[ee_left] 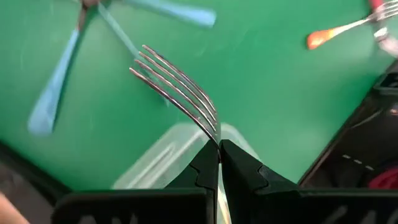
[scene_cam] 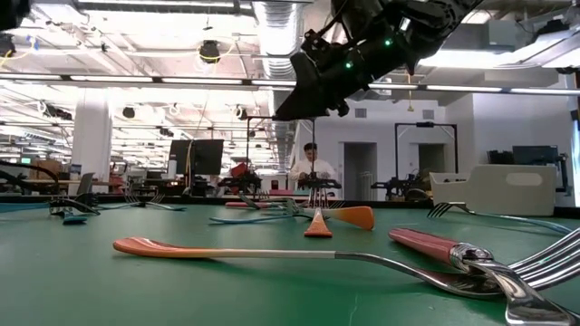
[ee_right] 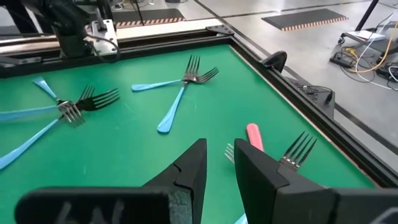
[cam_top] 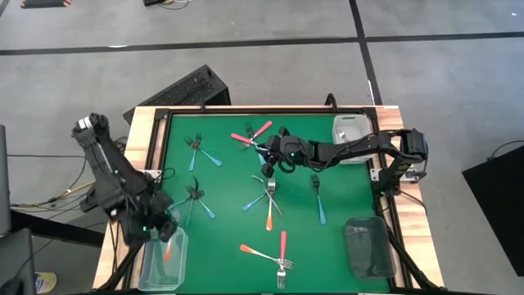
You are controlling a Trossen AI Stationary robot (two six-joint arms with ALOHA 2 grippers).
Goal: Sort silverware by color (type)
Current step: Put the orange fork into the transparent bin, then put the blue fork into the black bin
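Observation:
The silverware is small forks with pink-red, orange or light blue handles, lying scattered on the green mat [cam_top: 229,176]. My left gripper [cam_top: 166,232] [ee_left: 219,146] hangs over a clear bin [cam_top: 162,260] at the near left corner, shut on a fork [ee_left: 177,87] whose handle is orange. The orange handle [cam_top: 168,250] shows over that bin. My right gripper [cam_top: 264,162] [ee_right: 221,149] hovers open above the far middle of the mat. Just beyond its fingertips lie a pink-red handle [ee_right: 254,134] and a fork's tines [ee_right: 298,149]. My left gripper pinches the fork's neck [ee_left: 214,132], just behind the tines, between its two fingertips. The fingers slant down from above. The tines stick out past the fingertips, clear of the mat and above the clear bin's rim [ee_left: 168,149]. The handle shows beyond the fingers.
Two more bins stand at the far right [cam_top: 352,129] and near right [cam_top: 367,246] corners. A black frame [cam_top: 385,197] rims the mat. Light blue forks [cam_top: 205,152] [cam_top: 196,201] lie on the left, and pink-red [cam_top: 283,246] and orange [cam_top: 268,215] ones lie near the middle.

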